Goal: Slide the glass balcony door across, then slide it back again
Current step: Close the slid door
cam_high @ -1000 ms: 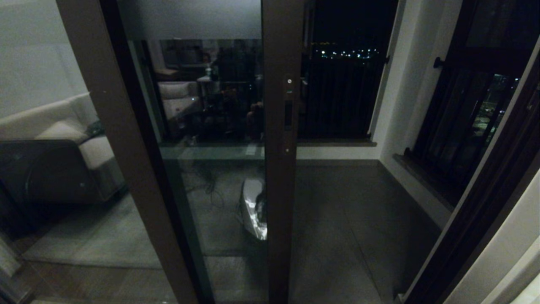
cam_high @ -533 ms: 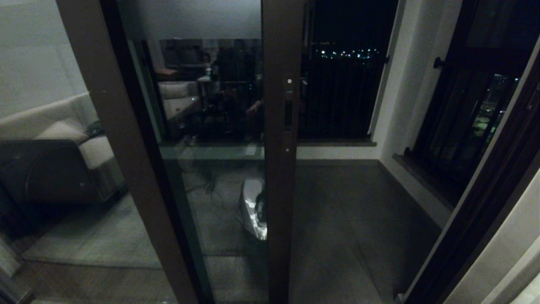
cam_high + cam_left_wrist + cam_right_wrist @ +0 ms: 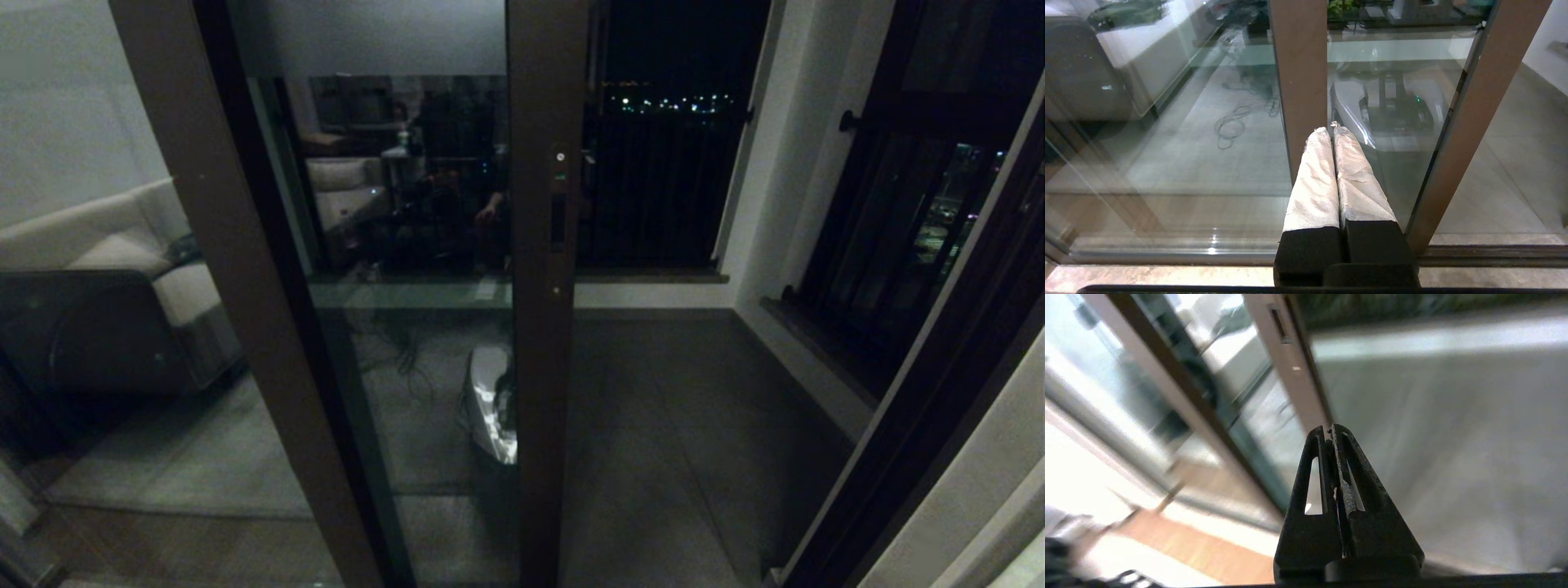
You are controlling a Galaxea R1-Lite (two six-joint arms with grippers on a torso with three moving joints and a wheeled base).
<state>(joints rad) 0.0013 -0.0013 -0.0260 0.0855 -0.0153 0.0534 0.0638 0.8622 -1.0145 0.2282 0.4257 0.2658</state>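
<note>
The glass balcony door (image 3: 408, 204) stands part way across in the head view. It has a frosted top band (image 3: 367, 37) and a slim recessed handle (image 3: 558, 220) on its brown stile (image 3: 545, 367). Neither gripper shows in that view. In the left wrist view my left gripper (image 3: 1332, 130) is shut and empty. Its white-wrapped fingers (image 3: 1314, 175) are low near the floor track, before the door's glass (image 3: 1392, 61). My right gripper (image 3: 1329, 428) is shut and empty. It is short of the stile (image 3: 1298, 375), below the handle slot (image 3: 1278, 322).
A fixed brown-framed pane (image 3: 106, 269) showing the sofa fills the left. Right of the stile lies the open gap onto the grey balcony floor (image 3: 678, 425). A dark barred window (image 3: 898, 229) and the outer door frame (image 3: 922, 408) close the right side.
The door and its stile stay where they were. Only the reflections in the glass have shifted slightly.
</note>
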